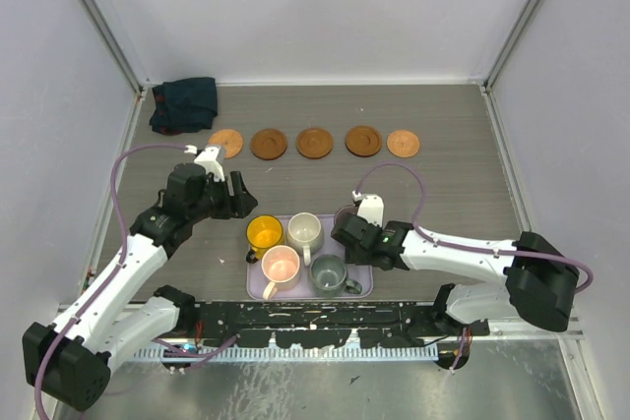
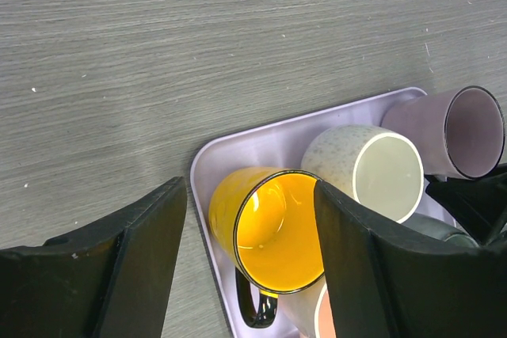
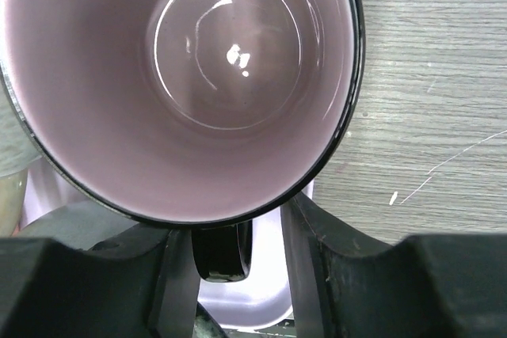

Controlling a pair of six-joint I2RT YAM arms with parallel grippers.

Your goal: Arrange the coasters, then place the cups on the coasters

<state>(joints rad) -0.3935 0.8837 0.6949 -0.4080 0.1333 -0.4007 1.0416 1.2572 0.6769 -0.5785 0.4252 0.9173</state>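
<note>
Five coasters stand in a row at the back: tan point(image 1: 226, 143), dark brown point(image 1: 269, 144), point(image 1: 315, 143), point(image 1: 363, 141), and tan point(image 1: 403, 143). The cups stand on the lilac tray point(image 1: 255, 285): yellow point(image 1: 264, 233), cream point(image 1: 305, 231), pink point(image 1: 281, 265), grey-green point(image 1: 328, 272), and purple point(image 1: 346, 213). My left gripper point(image 2: 249, 267) hangs open in the air behind and to the left of the yellow cup point(image 2: 269, 227). My right gripper point(image 3: 238, 275) straddles the black handle point(image 3: 222, 255) of the purple cup point(image 3: 182, 77). One finger is against the handle and a gap shows at the other.
A dark folded cloth point(image 1: 184, 103) lies in the back left corner beside the coaster row. White walls with metal posts enclose the table on three sides. The tray point(image 2: 238, 148) sits near the front edge between both arm bases.
</note>
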